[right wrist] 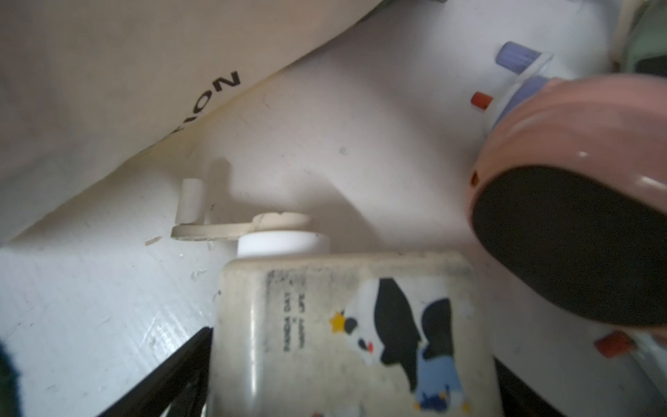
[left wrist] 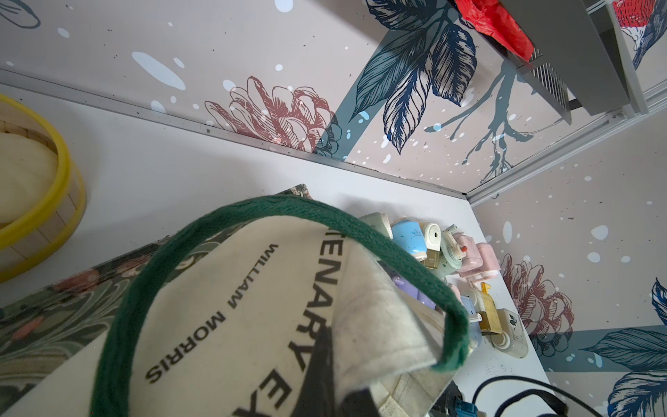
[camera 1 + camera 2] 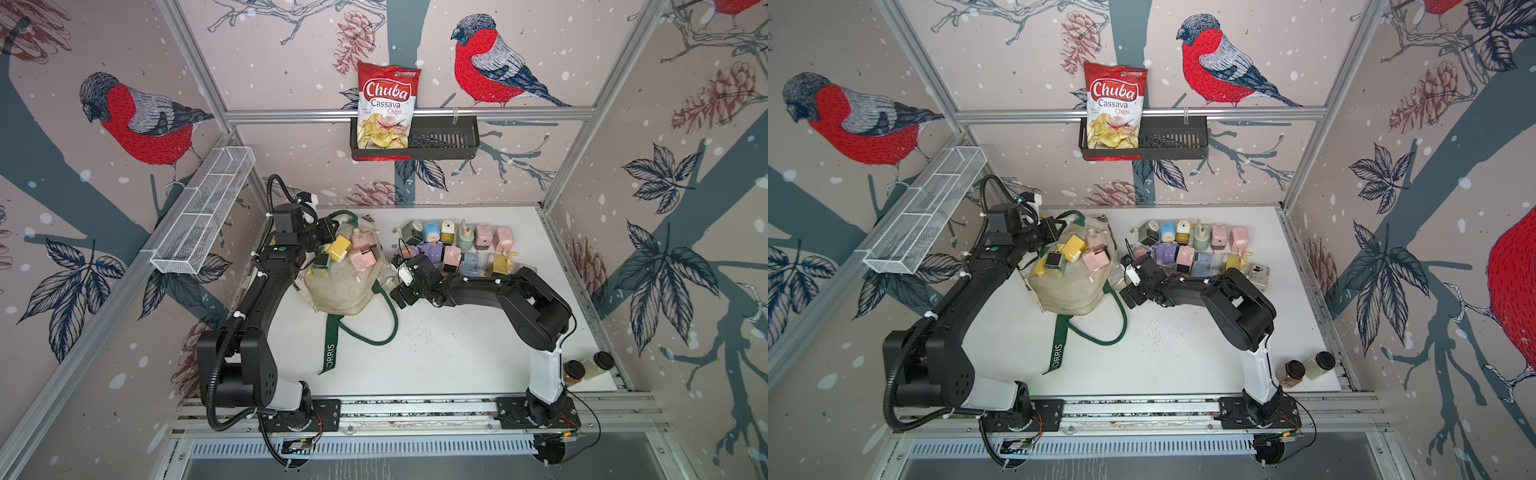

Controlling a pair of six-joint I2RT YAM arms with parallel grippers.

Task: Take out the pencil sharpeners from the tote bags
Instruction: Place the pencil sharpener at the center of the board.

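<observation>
The cream tote bag point(image 3: 345, 291) point(image 3: 1071, 291) lies on the table, mouth toward the back, with several pencil sharpeners in the opening, among them a yellow one point(image 3: 338, 247) and a pink one point(image 3: 363, 257). My left gripper point(image 3: 332, 232) point(image 2: 325, 379) is shut on the bag's cream rim point(image 2: 379, 325) and holds it up. More sharpeners point(image 3: 457, 245) stand in rows at the back right. My right gripper point(image 3: 402, 266) point(image 1: 353, 361) is low beside the bag. Its jaws stand wide around a cream panda-print sharpener point(image 1: 325, 325) next to a pink one point(image 1: 577, 180).
A chips bag point(image 3: 388, 104) sits in a black basket point(image 3: 444, 141) on the back wall, and a white wire basket point(image 3: 203, 212) hangs at the left. Two brown-lidded jars point(image 3: 588, 365) stand front right. A green handle point(image 3: 365, 328) trails forward. A yellow-rimmed steamer point(image 2: 36, 202) sits to the left of the bag.
</observation>
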